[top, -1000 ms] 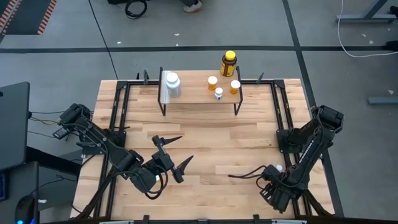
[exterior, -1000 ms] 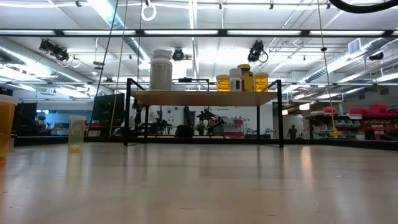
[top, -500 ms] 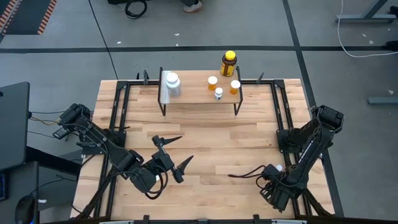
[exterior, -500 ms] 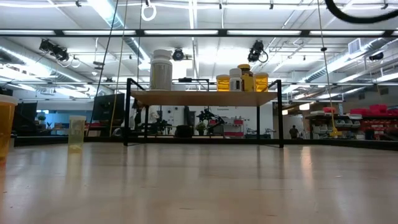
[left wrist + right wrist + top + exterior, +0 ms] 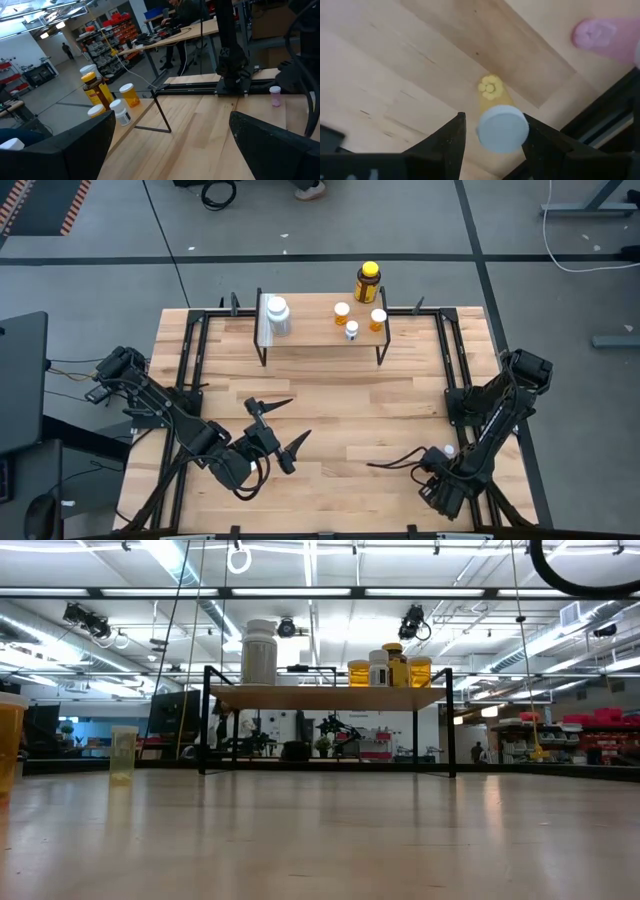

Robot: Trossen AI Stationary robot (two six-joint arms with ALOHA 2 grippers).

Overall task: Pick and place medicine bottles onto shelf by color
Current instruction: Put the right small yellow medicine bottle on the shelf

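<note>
The right pincer (image 5: 492, 131), half closed, straddles a small light bottle's cap without gripping it yet at the surface's (image 5: 340, 410) five o'clock; smooth plastic could slip. The left pincer (image 5: 285, 427) gapes empty.

Bright, even light is cast from the ceiling strip lamps (image 5: 300, 592) — only soft shadows are left on the counter (image 5: 330, 400). In the right wrist view, the near cap (image 5: 502, 128) is blurred.

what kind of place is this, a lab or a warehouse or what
Most likely a robotics lab or workshop in an industrial hall: a wooden table with two robot arms, long ceiling strip lights, and storage racks with red bins behind workbenches where a person sits.
</note>
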